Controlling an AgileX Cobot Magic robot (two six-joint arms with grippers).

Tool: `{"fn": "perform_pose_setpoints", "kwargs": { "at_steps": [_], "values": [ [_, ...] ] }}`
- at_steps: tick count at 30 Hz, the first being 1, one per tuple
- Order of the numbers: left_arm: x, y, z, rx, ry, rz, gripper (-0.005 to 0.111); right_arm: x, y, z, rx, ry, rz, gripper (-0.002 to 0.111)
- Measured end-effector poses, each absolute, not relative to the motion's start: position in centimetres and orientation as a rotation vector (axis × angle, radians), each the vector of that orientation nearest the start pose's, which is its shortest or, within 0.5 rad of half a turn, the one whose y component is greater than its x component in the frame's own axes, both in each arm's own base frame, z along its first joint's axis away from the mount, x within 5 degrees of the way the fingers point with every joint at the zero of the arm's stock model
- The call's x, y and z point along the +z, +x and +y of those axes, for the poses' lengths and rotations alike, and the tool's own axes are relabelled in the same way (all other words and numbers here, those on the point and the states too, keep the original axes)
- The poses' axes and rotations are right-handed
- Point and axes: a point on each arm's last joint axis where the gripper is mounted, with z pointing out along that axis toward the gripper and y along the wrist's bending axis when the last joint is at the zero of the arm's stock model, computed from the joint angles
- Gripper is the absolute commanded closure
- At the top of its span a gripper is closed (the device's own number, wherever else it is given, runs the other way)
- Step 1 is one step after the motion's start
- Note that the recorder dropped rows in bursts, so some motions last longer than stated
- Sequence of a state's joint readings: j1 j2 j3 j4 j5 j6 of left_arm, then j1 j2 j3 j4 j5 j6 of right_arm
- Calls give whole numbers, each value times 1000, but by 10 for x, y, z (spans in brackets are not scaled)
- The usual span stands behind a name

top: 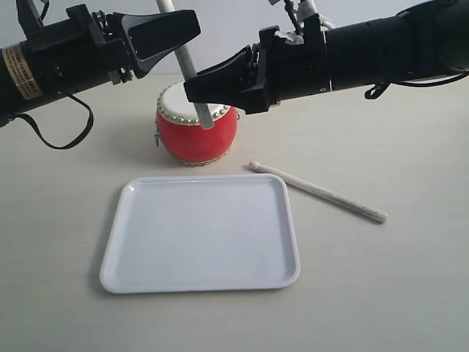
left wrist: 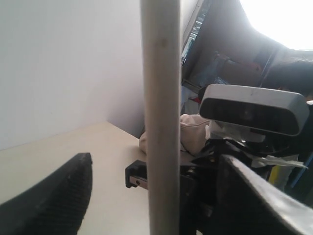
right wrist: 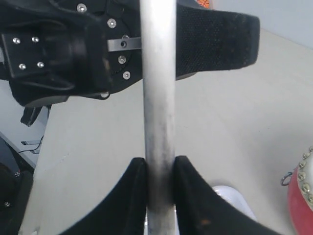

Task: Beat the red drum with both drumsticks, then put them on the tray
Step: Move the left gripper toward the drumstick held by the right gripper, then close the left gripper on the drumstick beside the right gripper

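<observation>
The red drum with its cream skin stands behind the white tray. My right gripper is shut on one drumstick, which stands steeply, its lower end in front of the drum's top edge. Whether that end touches the drum I cannot tell. My left gripper is open, its jaws wide on either side of the same stick's upper part without touching it. The other drumstick lies flat on the table, right of the tray.
Both arms hang close together above the drum. The right wrist view shows a corner of the tray and the drum's studded side. A black cable loops down from the left arm.
</observation>
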State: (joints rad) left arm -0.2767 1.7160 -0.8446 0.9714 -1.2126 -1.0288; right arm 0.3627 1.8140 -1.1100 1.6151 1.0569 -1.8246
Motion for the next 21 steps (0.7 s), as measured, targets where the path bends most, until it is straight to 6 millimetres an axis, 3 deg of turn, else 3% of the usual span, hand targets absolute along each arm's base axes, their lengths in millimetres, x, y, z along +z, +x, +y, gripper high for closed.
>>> {"fn": "perform_pose_setpoints", "kwargs": {
  "at_steps": [21],
  "values": [
    [247,297,-157,-1265,586,1459,38,238,309,202,1224,-1113,1685,108]
  ]
}}
